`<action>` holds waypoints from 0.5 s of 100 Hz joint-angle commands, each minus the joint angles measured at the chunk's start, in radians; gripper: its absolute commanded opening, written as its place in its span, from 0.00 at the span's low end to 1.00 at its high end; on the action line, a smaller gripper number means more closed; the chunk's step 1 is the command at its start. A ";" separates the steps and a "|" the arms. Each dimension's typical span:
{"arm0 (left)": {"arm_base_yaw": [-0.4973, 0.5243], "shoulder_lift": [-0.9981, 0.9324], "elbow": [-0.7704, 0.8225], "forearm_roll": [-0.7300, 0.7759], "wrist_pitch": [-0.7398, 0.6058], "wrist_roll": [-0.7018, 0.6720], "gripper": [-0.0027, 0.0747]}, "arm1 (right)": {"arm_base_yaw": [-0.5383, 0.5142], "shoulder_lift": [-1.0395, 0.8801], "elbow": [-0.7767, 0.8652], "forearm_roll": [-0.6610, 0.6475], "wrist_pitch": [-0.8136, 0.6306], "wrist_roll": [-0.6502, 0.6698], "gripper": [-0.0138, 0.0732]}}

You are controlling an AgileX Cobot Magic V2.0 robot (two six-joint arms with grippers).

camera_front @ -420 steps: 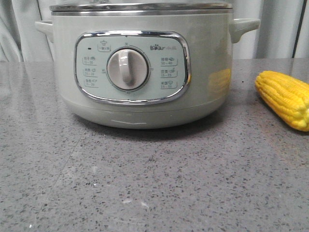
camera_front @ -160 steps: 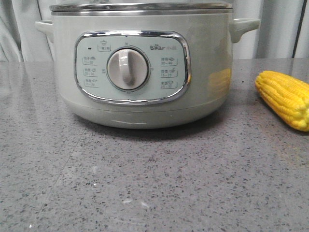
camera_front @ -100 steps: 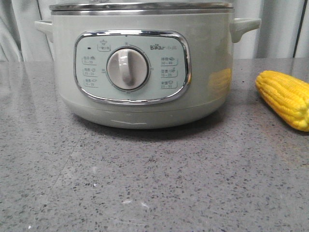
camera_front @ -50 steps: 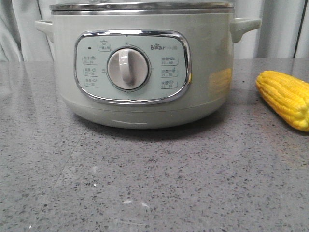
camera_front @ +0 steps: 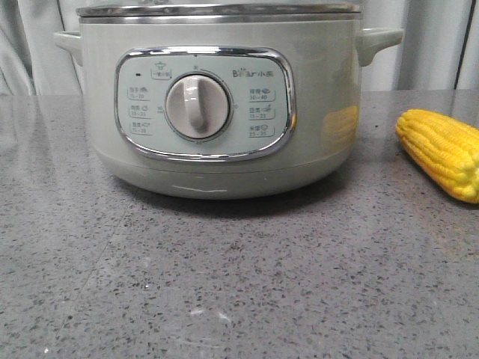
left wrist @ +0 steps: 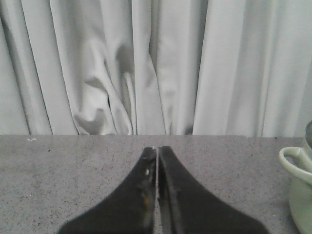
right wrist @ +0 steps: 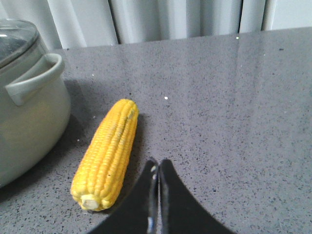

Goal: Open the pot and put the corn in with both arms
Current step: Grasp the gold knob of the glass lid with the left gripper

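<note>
Nothing of weight has changed across the last few seconds: in the front view the pot (camera_front: 217,97) has kept its place toward the back of the worktop (camera_front: 239,284), only wavering a hair in the picture, with its glass lid (camera_front: 217,9) still seated on the rim, and the corn (camera_front: 441,152) lies where it lay by the worktop's right edge. By that reading the task has not properly begun (lid on, cob untouched), and both arms seem to be at rest before the first reach.

Starting at the left, the left gripper (left wrist: 156,148) hangs low over bare worktop, pointing at the curtain (left wrist: 146,68), its jaws pressed together and holding nothing; one handle (left wrist: 296,163) of the pot shows at the margin of its view, well apart from the tips. Further right sits the pot, then the corn just beside it, not touching. The right gripper (right wrist: 158,164) hovers near the cob's butt end, fingers likewise closed and empty.
</note>
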 commanded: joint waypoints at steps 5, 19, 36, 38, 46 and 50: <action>0.002 0.041 -0.040 -0.007 -0.089 -0.009 0.07 | 0.003 0.070 -0.039 0.006 -0.117 -0.005 0.09; 0.002 0.047 -0.040 -0.007 -0.096 -0.009 0.43 | 0.003 0.092 -0.039 0.006 -0.120 -0.005 0.09; 0.002 0.048 -0.040 -0.024 -0.158 -0.009 0.63 | 0.003 0.092 -0.039 0.006 -0.113 -0.005 0.09; 0.002 0.048 -0.040 -0.026 -0.167 -0.009 0.63 | 0.003 0.092 -0.039 0.006 -0.111 -0.005 0.09; -0.007 0.052 -0.040 -0.026 -0.208 -0.009 0.63 | 0.003 0.092 -0.039 0.006 -0.098 -0.005 0.09; -0.023 0.058 -0.040 -0.026 -0.223 -0.009 0.63 | 0.003 0.092 -0.039 0.006 -0.098 -0.005 0.09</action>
